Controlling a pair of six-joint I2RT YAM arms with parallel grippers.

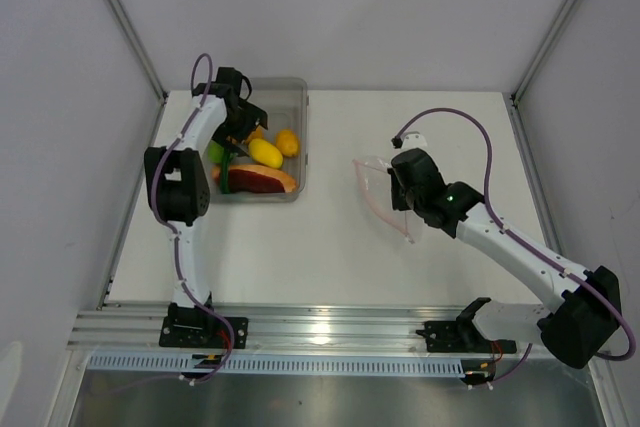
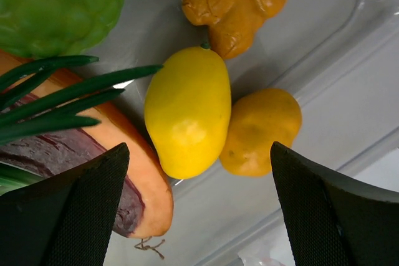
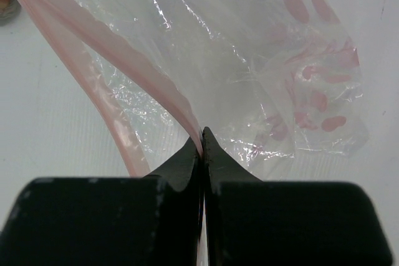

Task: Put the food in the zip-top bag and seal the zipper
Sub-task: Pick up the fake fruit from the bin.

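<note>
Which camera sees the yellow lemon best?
The left wrist view: the yellow lemon fills the middle, large and sharp. The top view shows it tiny inside the bin. The right wrist view shows the bag, no lemon.

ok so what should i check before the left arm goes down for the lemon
1. Opening of the left gripper: ok, the jaws stand wide.
2. Aim at the lemon: ok, it lies centred between the jaws in the left wrist view.
3. Room around the lemon: not ok, the orange fruit rests against its side and the slice lies by one finger.
4. Hold of the right gripper on the zipper: ok, the strip is pinched at the tips.
5. Mouth of the zip-top bag wide enough for the lemon: cannot tell.
</note>
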